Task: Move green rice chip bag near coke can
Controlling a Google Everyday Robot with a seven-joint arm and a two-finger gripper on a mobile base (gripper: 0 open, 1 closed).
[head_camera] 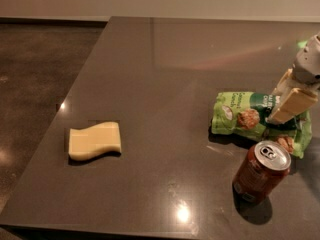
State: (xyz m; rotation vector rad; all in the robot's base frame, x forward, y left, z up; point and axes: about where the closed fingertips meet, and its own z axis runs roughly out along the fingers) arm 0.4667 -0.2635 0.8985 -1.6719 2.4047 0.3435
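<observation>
The green rice chip bag lies on the dark table at the right, crinkled, with pictured rice cakes. My gripper comes in from the right edge, and its cream fingers are opening at the right part of the bag, hiding its middle. The coke can stands upright just in front of the bag's right end, a small gap from it.
A pale yellow wavy sponge lies on the left part of the table. The table's left edge runs diagonally, with dark floor beyond it. The front edge is close below the can.
</observation>
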